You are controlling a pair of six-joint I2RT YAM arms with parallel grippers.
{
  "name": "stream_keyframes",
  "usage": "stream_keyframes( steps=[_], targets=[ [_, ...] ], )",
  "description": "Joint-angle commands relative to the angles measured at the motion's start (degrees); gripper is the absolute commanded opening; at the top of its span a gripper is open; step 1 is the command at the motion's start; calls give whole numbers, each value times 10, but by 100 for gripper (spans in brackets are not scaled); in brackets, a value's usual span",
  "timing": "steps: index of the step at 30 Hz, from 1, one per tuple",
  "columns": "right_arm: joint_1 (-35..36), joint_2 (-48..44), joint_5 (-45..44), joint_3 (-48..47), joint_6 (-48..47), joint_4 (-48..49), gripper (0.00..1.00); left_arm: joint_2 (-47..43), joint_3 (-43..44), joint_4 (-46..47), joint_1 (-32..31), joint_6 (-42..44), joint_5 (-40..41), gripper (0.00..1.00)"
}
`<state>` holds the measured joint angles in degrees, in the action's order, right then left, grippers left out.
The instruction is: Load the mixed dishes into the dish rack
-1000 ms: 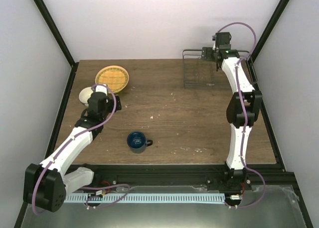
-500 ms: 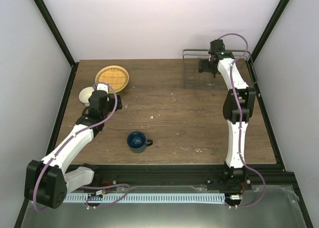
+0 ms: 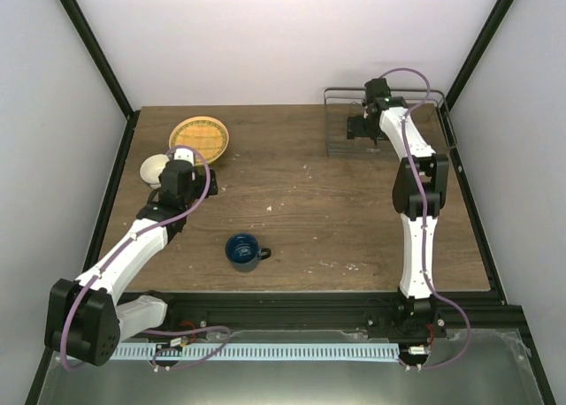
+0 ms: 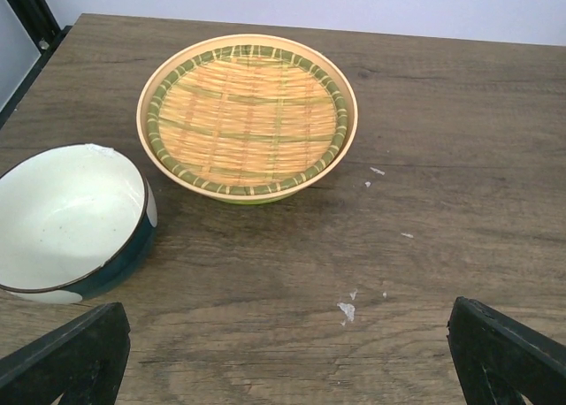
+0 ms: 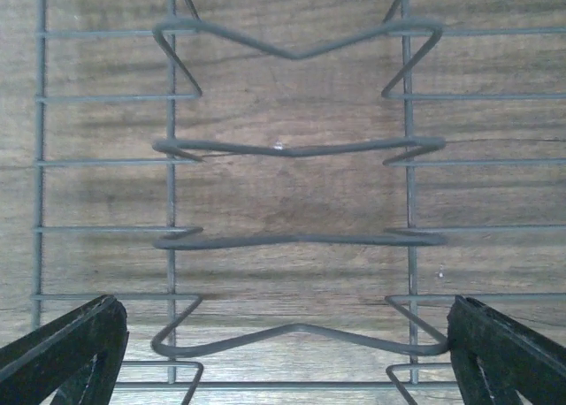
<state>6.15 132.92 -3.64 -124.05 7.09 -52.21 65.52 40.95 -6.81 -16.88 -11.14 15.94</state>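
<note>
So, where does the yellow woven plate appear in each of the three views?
Top external: plate in the upper left.
Left wrist: plate at upper centre.
Right wrist: not in it; only rack wires show.
Shared landmark: the white bowl, just lower left of the plate in both of those views.

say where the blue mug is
In the top view the dark blue mug stands on the table left of centre, near its front edge, right of the left arm.
</note>
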Motion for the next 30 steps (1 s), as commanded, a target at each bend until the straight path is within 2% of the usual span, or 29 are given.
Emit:
stream_keyframes(
  steps=[1, 5, 19, 30],
  targets=[
    [16, 6, 2, 16, -2, 0, 100, 2, 18, 6, -2, 11, -4, 100],
    [22, 4, 0, 26, 2, 0, 100, 1, 18, 6, -2, 12, -3, 100],
    [57, -57, -34, 182, 45, 29, 100, 8, 20, 10, -2, 11, -12, 100],
    [149, -148, -63, 336, 131, 92, 100, -19, 10, -1, -2, -2, -34, 100]
  ],
)
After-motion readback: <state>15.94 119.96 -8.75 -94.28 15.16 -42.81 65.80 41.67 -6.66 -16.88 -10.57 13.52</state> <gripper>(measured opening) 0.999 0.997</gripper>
